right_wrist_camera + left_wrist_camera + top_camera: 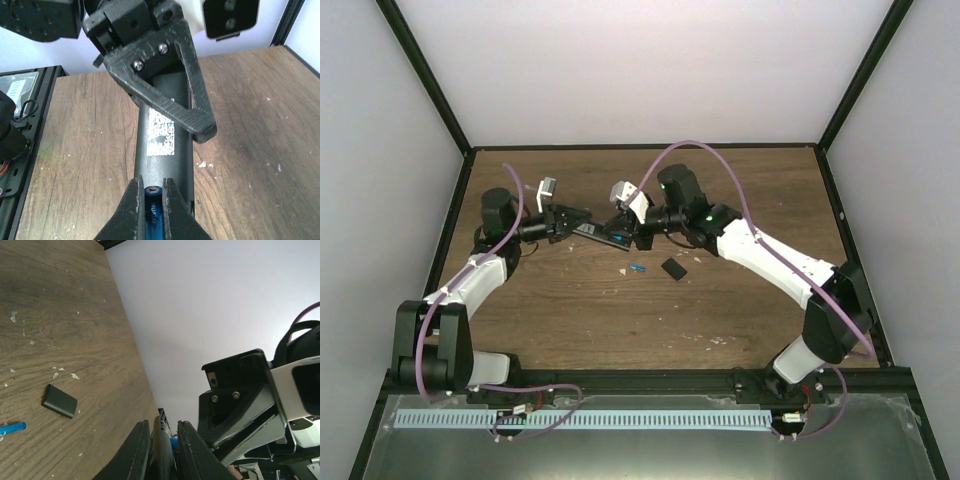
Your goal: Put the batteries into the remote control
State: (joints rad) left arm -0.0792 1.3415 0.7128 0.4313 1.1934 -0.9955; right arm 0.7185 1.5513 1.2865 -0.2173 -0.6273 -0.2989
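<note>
Closest to the right wrist lens, the right gripper (pixel 152 181) has its jaws drawn nearly together on a blue battery (pixel 151 202), which fills the narrow gap between them. That battery lies lengthwise in the open bay at the near end of the remote control (pixel 162 132), its pale ringed end pointing along the bar towards a white printed label.

At the far end of the remote, the left gripper (pixel 161 440) is clamped on the bar's broad faces, one finger on each side, and holds it off the wooden table (pixel 570 320).

From above, the two grippers meet nose to nose over the middle of the table with the remote bridging them. Nearer the arm bases, a second battery (pixel 638 268) lies on the wood, well apart from both sets of jaws, and a short black cover (pixel 673 269) lies just to its right.
</note>
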